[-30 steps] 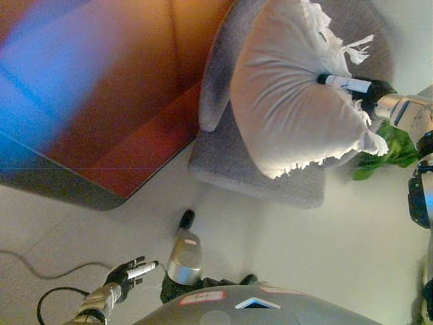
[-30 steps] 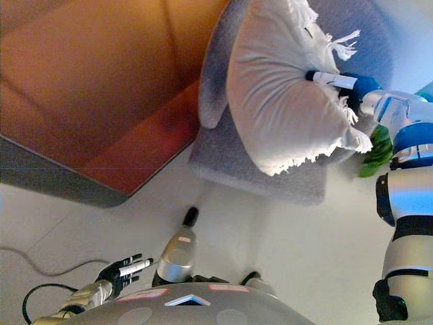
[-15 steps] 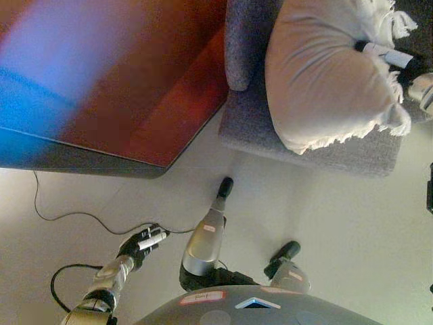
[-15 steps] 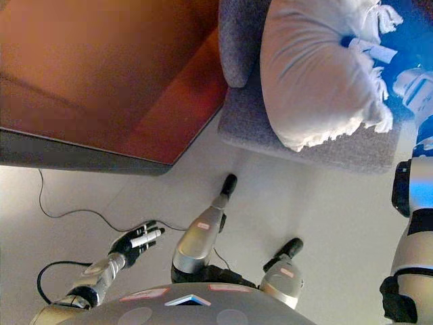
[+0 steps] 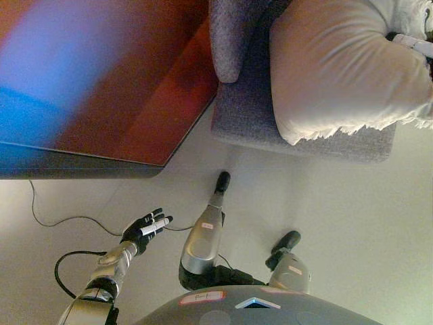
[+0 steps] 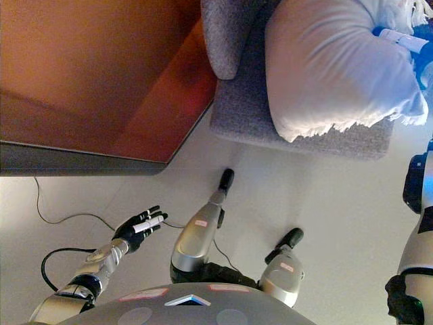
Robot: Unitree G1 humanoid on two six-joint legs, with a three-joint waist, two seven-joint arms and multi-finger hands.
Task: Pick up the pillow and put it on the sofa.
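We grip the fringed white pillow (image 5: 338,68) on the grey sofa (image 5: 298,132) with our right hand (image 6: 409,47); left hand (image 5: 145,229) hangs spread.

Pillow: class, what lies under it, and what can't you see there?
The pillow rests on the grey sofa seat. The seat beneath it is covered. The right robot hand touches its far edge.

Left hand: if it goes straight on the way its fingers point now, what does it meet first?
The left hand is open, fingers pointing almost straight down. Nothing lies close in that line except bare floor.
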